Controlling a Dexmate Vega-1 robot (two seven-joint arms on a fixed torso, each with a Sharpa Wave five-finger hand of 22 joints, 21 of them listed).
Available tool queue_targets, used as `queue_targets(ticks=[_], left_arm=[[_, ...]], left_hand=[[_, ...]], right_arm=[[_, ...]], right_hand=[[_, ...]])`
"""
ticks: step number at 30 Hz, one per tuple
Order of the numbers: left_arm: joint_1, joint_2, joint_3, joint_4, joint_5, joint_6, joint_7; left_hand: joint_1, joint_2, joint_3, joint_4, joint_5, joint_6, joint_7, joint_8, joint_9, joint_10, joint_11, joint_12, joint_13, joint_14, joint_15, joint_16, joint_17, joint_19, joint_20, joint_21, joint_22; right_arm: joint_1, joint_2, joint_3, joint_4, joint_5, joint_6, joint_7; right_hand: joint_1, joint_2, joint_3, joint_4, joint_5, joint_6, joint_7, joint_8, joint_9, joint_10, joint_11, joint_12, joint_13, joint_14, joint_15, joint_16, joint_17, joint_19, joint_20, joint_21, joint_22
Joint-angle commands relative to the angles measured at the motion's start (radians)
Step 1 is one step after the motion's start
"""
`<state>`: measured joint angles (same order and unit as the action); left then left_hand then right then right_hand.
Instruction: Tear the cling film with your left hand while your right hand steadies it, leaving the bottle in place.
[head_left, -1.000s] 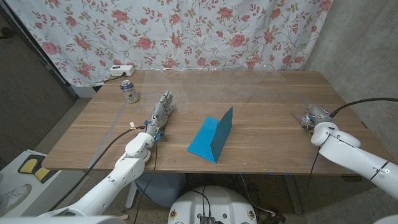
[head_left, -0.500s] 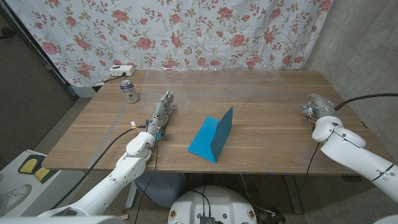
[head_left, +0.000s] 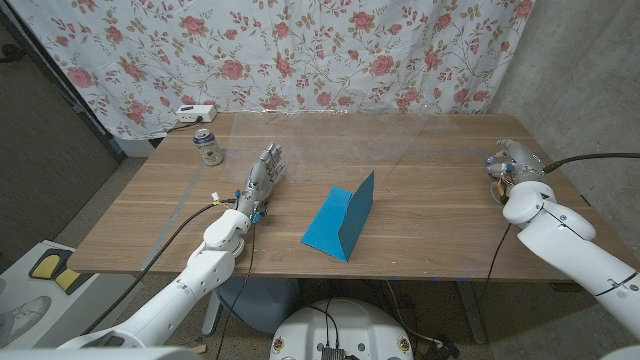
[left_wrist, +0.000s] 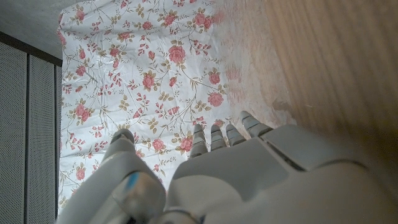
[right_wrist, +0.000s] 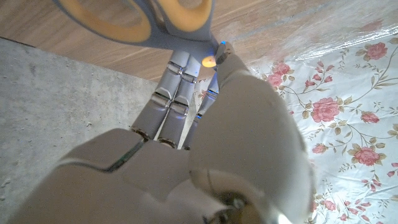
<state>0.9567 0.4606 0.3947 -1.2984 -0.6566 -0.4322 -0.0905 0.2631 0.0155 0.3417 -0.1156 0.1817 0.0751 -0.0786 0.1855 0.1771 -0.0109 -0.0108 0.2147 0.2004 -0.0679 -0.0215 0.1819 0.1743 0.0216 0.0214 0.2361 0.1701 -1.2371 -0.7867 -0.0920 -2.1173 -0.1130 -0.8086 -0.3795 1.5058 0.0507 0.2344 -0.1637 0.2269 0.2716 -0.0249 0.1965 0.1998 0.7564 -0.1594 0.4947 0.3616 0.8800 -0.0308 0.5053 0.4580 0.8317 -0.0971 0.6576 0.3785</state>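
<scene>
Cling film (head_left: 300, 150) hangs as a clear sheet across the wooden surface (head_left: 420, 215), visible mainly by its glinting edges, reaching from the floral curtain (head_left: 300, 50) side down to about the far edge of the blue folded card (head_left: 340, 224). Taking the blue folded card as landmark: it stands tent-like near the middle of the surface.

Left robot hand (head_left: 262, 178) lies to the card's left, fingers stretched out and pointing toward the curtain, close together, with nothing in them (how it sits on the surface cannot be told). From the left wrist view the fingertips (left_wrist: 214, 134) extend straight, with the curtain beyond.

Right robot hand (head_left: 507, 166) is well off to the card's right, near the surface's right edge. In the right wrist view its fingers (right_wrist: 177, 93) reach to a grey-rimmed yellow disc (right_wrist: 134, 18); they hold it.

A drink can (head_left: 207, 146) stands upright beyond the left robot hand, well left of the card. A white power strip (head_left: 195, 112) sits behind the can at the curtain.
</scene>
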Motion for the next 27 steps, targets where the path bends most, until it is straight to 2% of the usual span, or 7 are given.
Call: queue_targets(ticks=[1,5,7,8,10,17,27], left_arm=[[0.000,0.000,0.002,-0.013,0.000,-0.013,-0.013],[0.004,0.002,0.002,-0.020,0.000,-0.018,-0.017],[0.006,0.001,0.003,-0.023,-0.005,-0.020,-0.024],[0.006,0.001,0.003,-0.023,-0.005,-0.021,-0.025],[0.005,0.000,0.005,-0.024,-0.005,-0.024,-0.031],[0.006,-0.002,0.009,-0.028,-0.004,-0.034,-0.041],[0.006,-0.002,0.011,-0.033,-0.005,-0.037,-0.049]], left_hand=[[-0.008,0.003,-0.003,0.000,0.006,0.005,-0.004,0.000,0.001,0.000,-0.004,0.003,0.000,-0.007,0.004,0.003,0.004,0.009,0.000,-0.004,0.003],[-0.009,0.003,-0.003,0.000,0.006,0.005,-0.004,0.000,0.001,0.001,-0.003,0.004,0.000,-0.007,0.004,0.003,0.004,0.010,-0.001,-0.005,0.003],[-0.009,0.004,-0.003,0.000,0.006,0.006,-0.005,0.000,0.001,0.001,-0.002,0.004,0.000,-0.007,0.004,0.003,0.004,0.010,0.000,-0.005,0.003],[-0.009,0.004,-0.003,0.000,0.006,0.006,-0.005,0.000,0.001,0.002,-0.001,0.004,0.000,-0.007,0.003,0.003,0.004,0.010,0.000,-0.006,0.003],[-0.009,0.004,-0.003,-0.001,0.006,0.007,-0.005,0.001,0.001,0.002,-0.003,0.004,0.000,-0.006,0.004,0.003,0.004,0.010,0.000,-0.006,0.003],[-0.010,0.005,-0.004,-0.001,0.006,0.009,-0.004,0.001,0.001,0.009,-0.003,0.007,0.000,-0.005,0.004,0.003,0.003,0.012,0.001,-0.009,0.003],[-0.011,0.005,-0.004,-0.002,0.007,0.012,-0.004,0.002,0.001,0.013,-0.003,0.008,0.000,-0.004,0.003,0.003,0.003,0.015,0.000,-0.012,0.003]], right_arm=[[-0.001,0.065,0.046,-0.044,0.010,0.029,0.051],[0.007,0.078,0.048,-0.056,0.013,0.035,0.070],[0.013,0.093,0.053,-0.065,0.028,0.044,0.086],[0.013,0.095,0.053,-0.065,0.026,0.045,0.088],[0.018,0.111,0.060,-0.070,0.044,0.062,0.105],[0.018,0.190,0.110,-0.073,0.118,0.112,0.152],[0.008,0.234,0.133,-0.078,0.159,0.191,0.199]], right_hand=[[0.028,0.018,0.001,0.003,0.008,0.007,0.004,0.001,0.003,0.001,0.003,-0.004,0.001,0.095,-0.209,-0.001,0.142,-0.002,-0.054,0.014,0.008],[0.031,0.018,0.000,0.003,0.010,0.007,0.006,0.001,0.003,0.010,0.012,0.000,-0.001,0.098,-0.209,-0.004,0.147,-0.005,-0.056,0.027,0.012],[0.034,0.017,-0.002,0.003,0.011,0.008,0.006,0.001,0.003,-0.025,0.011,-0.015,-0.005,0.101,-0.209,-0.010,0.153,-0.010,-0.056,0.043,0.018],[0.036,0.017,-0.003,0.004,0.013,0.004,0.008,0.000,0.003,-0.062,0.023,-0.031,-0.009,0.104,-0.208,-0.017,0.158,-0.017,-0.058,0.062,0.024],[0.037,0.016,-0.004,0.005,0.015,-0.001,0.007,-0.001,0.003,-0.086,0.021,-0.043,-0.012,0.106,-0.208,-0.021,0.162,-0.021,-0.058,0.075,0.028],[0.038,0.015,-0.005,0.005,0.016,-0.012,0.010,-0.002,0.002,-0.103,0.028,-0.053,-0.016,0.107,-0.208,-0.028,0.167,-0.024,-0.059,0.092,0.032],[0.038,0.016,-0.005,0.007,0.018,-0.012,0.014,0.000,0.002,-0.100,0.031,-0.055,-0.019,0.109,-0.207,-0.034,0.172,-0.031,-0.061,0.108,0.036]])
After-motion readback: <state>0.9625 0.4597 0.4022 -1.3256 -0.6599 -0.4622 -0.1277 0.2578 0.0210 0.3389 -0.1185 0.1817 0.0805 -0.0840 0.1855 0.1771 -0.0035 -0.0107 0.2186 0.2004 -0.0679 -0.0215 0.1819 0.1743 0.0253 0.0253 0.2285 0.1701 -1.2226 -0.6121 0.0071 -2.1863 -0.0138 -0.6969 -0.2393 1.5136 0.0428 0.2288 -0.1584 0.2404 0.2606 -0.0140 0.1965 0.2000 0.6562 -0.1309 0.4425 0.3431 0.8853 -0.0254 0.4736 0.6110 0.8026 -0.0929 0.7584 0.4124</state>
